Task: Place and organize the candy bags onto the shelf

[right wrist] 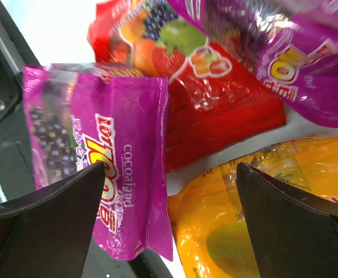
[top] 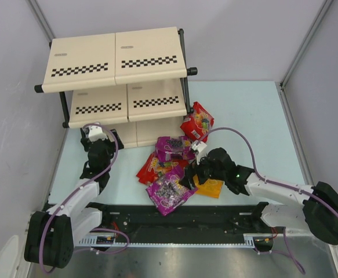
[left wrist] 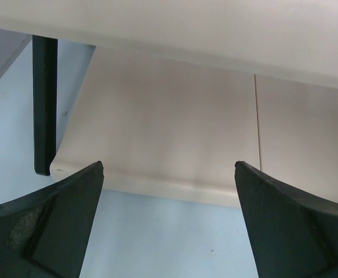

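The shelf stands at the far left, its boards bare. Five candy bags lie in a pile before it: a red one leaning by the shelf's right foot, a magenta one, a red one, a magenta one at the near edge, and an orange-yellow one. My right gripper is open over the pile; its wrist view shows the near magenta bag, the red bag and the orange-yellow bag between its fingers. My left gripper is open and empty, facing the lowest board.
The light blue table is walled in grey on the left, back and right. A black rail runs along the near edge between the arm bases. A black shelf leg stands just left of my left gripper.
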Controlling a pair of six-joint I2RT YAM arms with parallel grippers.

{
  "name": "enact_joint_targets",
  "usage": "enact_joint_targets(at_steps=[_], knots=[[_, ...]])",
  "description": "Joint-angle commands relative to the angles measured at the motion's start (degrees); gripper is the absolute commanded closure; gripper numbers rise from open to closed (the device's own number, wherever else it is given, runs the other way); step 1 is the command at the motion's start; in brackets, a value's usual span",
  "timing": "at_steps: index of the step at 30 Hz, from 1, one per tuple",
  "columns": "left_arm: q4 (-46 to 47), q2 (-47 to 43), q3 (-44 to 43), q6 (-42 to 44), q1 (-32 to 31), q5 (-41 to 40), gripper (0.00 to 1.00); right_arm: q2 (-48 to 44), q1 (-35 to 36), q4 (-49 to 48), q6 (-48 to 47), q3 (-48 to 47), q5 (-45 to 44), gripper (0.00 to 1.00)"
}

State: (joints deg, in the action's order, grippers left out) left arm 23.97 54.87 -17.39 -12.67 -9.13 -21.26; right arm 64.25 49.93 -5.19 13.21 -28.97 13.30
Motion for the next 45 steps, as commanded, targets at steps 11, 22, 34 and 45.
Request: enact_joint_targets(at_steps=[11,22,34,45], knots=[[0.29,0.67,-2.83,-0.96,0.34,-0.1,0.0,5.01,-0.01,-5.81,2.07,-2.83,8.42,1.0],[-0.32,1.47,-3.53,-1.22,0.42,-0.19,0.0,-20.37,0.25,23.72,1.38,-17.25,-25.02,1.0],[-0.76,2.08,-4.06,-1.31,0.51,-0.37,0.0,-11.35,1.3,35.08,-0.3,-28.25,-47.41,1.0],[-0.85,2.34,-4.23,-1.31,0.6,-0.1,0.0,3.94,18.27,24.1,1.73,-28.16,-37.87,0.9]])
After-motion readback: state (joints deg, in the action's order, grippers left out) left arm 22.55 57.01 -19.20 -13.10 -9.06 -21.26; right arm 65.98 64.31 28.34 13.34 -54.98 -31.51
